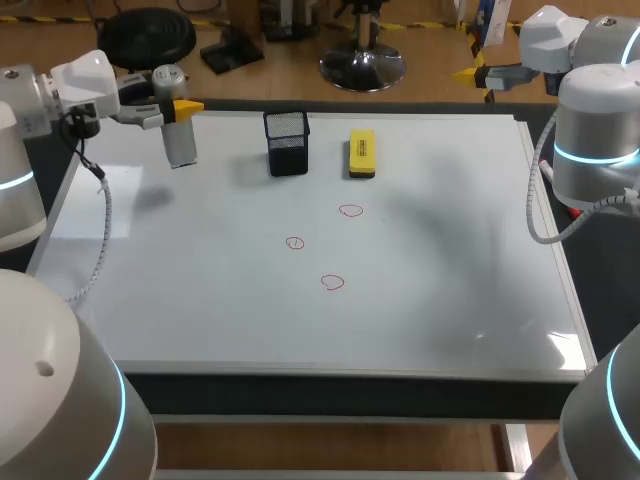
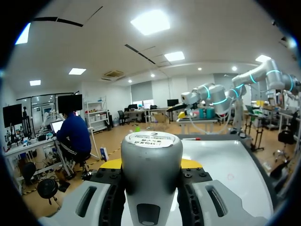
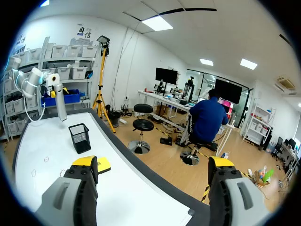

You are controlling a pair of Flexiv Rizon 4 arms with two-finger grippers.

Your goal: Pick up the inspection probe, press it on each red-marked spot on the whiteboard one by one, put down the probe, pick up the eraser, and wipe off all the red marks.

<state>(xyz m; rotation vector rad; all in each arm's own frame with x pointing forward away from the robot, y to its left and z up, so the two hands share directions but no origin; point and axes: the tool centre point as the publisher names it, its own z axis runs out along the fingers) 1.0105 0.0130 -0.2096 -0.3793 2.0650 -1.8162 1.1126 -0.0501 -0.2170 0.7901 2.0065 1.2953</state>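
Observation:
The grey cylindrical probe (image 1: 177,125) hangs tilted above the whiteboard's (image 1: 430,300) far left corner, and my left gripper (image 1: 183,106) is shut on it. In the left wrist view the probe (image 2: 151,169) fills the gap between both fingers of that gripper (image 2: 151,165). Three red circles (image 1: 350,210) (image 1: 294,243) (image 1: 332,283) are drawn near the board's middle. The yellow eraser (image 1: 361,153) lies flat at the far edge. My right gripper (image 1: 480,70) is off the far right corner; in its own view it (image 3: 153,165) stands open and empty, with the probe (image 3: 60,101) far ahead.
A black mesh holder (image 1: 287,142) stands at the far edge, just left of the eraser, also seen as the holder (image 3: 81,138) in the right wrist view. A grey cable (image 1: 100,240) hangs from my left arm over the board's left side.

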